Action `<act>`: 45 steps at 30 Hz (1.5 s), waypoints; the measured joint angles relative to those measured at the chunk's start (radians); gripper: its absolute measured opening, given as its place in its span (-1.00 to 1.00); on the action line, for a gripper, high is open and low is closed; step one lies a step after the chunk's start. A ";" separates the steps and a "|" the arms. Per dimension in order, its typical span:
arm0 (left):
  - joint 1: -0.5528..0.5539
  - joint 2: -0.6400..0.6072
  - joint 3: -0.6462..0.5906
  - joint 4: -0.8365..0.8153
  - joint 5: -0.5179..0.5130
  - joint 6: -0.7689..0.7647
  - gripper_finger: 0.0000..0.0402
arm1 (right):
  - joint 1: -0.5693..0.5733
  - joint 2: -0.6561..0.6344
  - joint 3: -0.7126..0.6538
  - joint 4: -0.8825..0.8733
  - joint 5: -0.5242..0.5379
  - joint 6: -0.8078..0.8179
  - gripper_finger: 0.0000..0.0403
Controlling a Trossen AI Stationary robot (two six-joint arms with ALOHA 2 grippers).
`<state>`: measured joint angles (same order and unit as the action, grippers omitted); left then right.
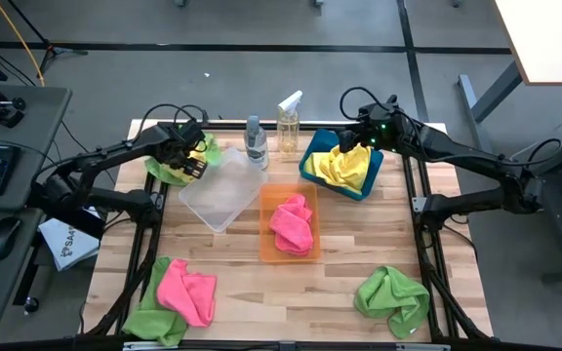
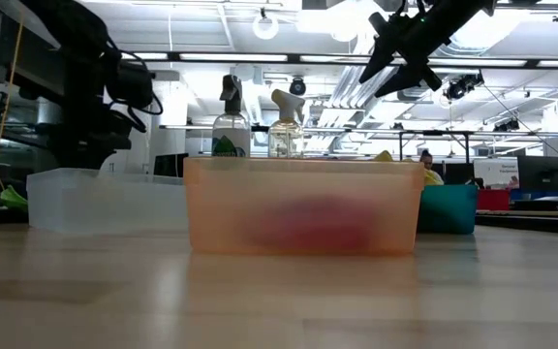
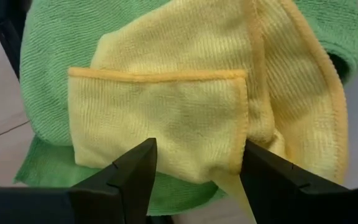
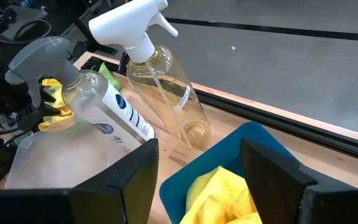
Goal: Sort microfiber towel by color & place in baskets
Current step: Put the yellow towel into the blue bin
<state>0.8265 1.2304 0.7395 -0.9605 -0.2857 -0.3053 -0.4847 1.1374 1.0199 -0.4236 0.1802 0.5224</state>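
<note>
I see the yellow towel (image 3: 185,112) on a green towel (image 3: 61,68) just ahead of my left tool (image 3: 197,171), fingers spread and empty; right tool (image 4: 197,180) gapes over the blue bin (image 4: 253,149).

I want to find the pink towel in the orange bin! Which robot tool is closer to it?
Right, narrowly. The left tool hangs open over the yellow and green towels, beyond the clear bin. The right tool is open above the teal bin, slightly closer to the pink towel in the orange bin.

Seven towels (image 1: 292,223), three baskets (image 1: 220,190), two spray bottles (image 1: 288,122).
</note>
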 joint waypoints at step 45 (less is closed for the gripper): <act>-0.595 -0.026 1.048 0.201 0.312 -0.069 -1.00 | 0.354 0.032 0.000 0.645 -0.221 -0.322 0.09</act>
<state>0.2315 1.2042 1.7878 -0.7592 0.0267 -0.3743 -0.1312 1.1692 1.0199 0.2214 -0.0405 0.2000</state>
